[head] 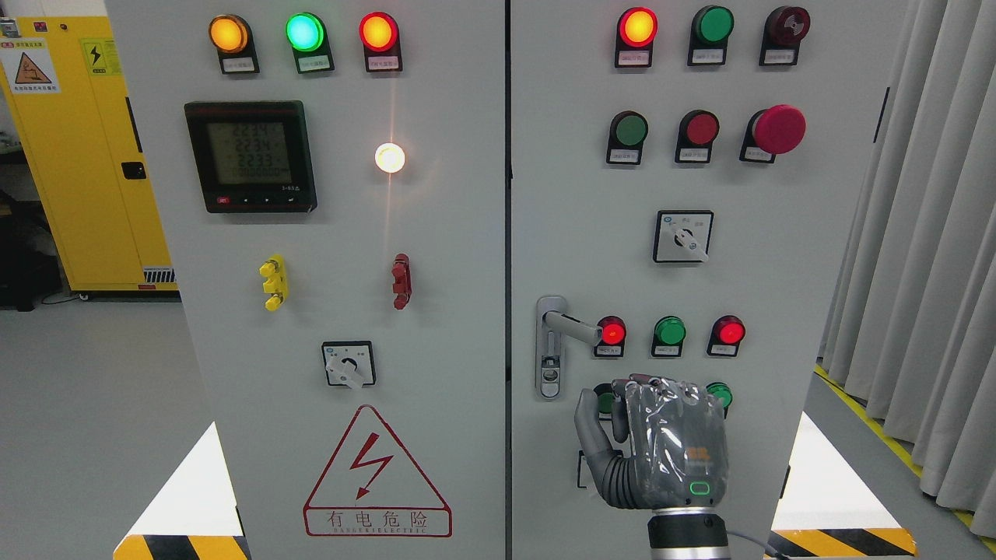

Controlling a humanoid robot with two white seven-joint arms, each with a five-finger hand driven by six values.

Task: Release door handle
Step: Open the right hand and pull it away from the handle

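My right hand (661, 447) is below the door handle (572, 325) on the right cabinet door (778, 311), clear of it, holding nothing, fingers loosely curled with the back to the camera. The handle's lever sticks out to the right, near a red lamp (611, 331)

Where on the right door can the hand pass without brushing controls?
Bare panel lies left of the rotary switch and above the door handle. Crowded: the indicator lamps beside the handle.
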